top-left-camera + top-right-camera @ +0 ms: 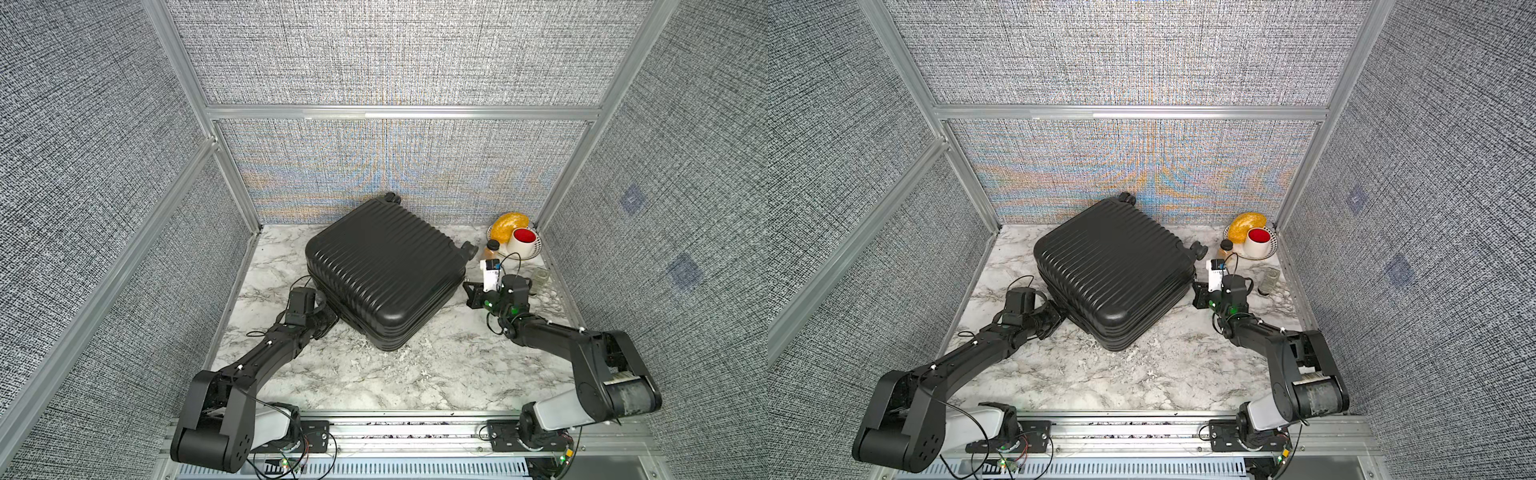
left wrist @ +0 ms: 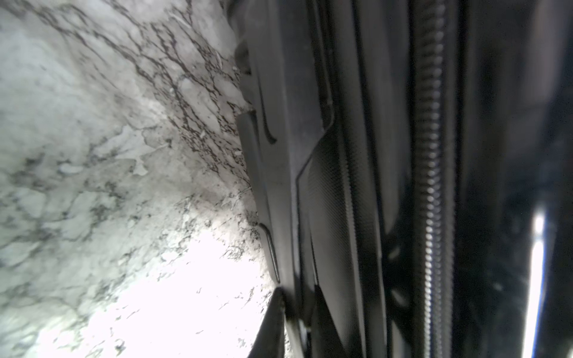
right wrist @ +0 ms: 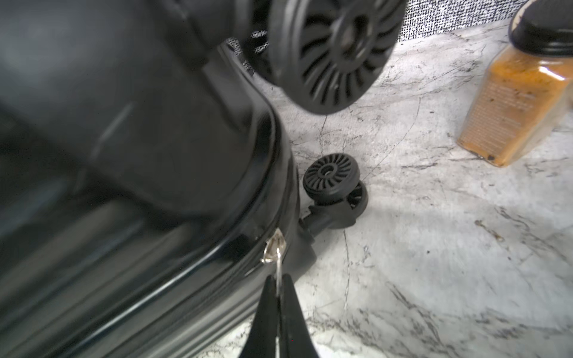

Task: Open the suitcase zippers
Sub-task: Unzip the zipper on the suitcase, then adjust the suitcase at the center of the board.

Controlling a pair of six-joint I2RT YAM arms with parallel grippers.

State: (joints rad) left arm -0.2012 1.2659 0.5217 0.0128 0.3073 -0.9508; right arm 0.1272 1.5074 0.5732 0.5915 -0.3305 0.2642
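The suitcase (image 1: 386, 270) lies flat on its broad side on the marble bench (image 1: 415, 374), ribbed shell up, a little toward 12 o'clock from the bench's middle. The right fingers (image 3: 269, 310) sit just past 3 o'clock of the suitcase, at a corner near a wheel (image 3: 331, 183). They are clenched on the thin metal tab of a zipper pull (image 3: 274, 251), and the tab runs straight from the slider on the seam into the slit between the two tips. The left fingers (image 2: 274, 322) are at about 8 o'clock of the suitcase, close against its side wall and low near the bench. They are clenched, but I cannot tell whether they pinch anything. In the left wrist view the zippers (image 2: 431, 186) show as a toothed track along the seam, meshed in the stretch shown. The track lies apart from the left fingers, with a band of shell between. A spice jar (image 3: 514, 102) stands on the bench near the right fingers, just before 3 o'clock of the suitcase.
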